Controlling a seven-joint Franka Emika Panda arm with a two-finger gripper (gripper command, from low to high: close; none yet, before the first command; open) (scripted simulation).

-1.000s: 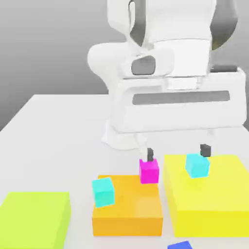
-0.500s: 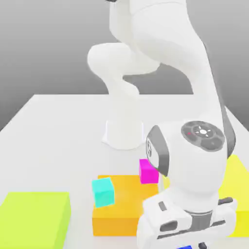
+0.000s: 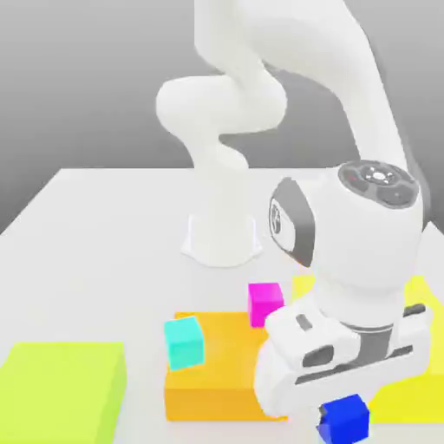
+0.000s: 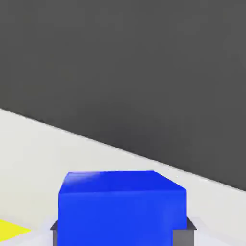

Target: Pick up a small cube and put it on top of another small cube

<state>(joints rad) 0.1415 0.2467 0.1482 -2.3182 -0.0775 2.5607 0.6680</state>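
In the exterior view the small deep-blue cube [image 3: 344, 421] sits beneath the white tool [image 3: 334, 421] near the yellow block [image 3: 408, 397], and in the hand view it is gripped between both fingers, so lift it straight up, clear of the block, without twisting.

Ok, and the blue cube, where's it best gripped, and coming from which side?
Probably by two opposite side faces, coming from above: the blue cube has flat, parallel sides that should suit two fingers. The end effector holds it by opposite sides.
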